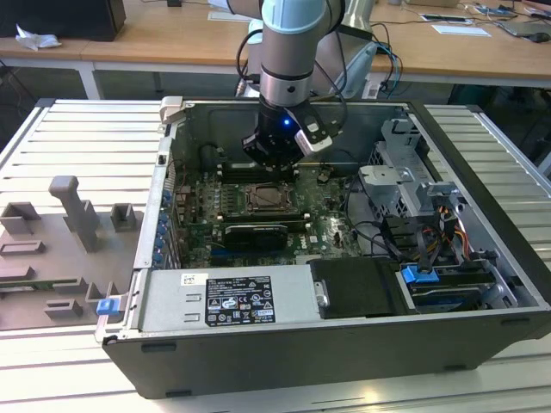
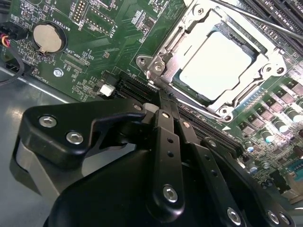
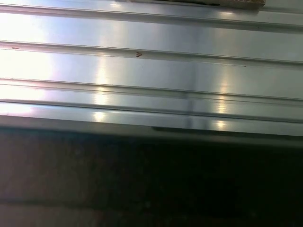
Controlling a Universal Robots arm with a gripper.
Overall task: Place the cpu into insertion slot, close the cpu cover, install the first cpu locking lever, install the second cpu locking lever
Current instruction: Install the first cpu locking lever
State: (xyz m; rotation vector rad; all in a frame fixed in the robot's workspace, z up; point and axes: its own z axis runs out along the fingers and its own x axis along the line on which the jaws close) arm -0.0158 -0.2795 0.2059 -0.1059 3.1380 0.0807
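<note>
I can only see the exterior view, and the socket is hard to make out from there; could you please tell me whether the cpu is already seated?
Observer: Yes. In the second wrist view the cpu lies flat in the insertion slot, pale metal top facing up.
Operator: Thank you. Is the cpu cover down?
Observer: It looks lowered; the cpu cover frames the chip on all sides.
Operator: And how is the gripper placed?
Observer: The gripper is shut and empty, with its tip close to one corner of the cover.
</note>
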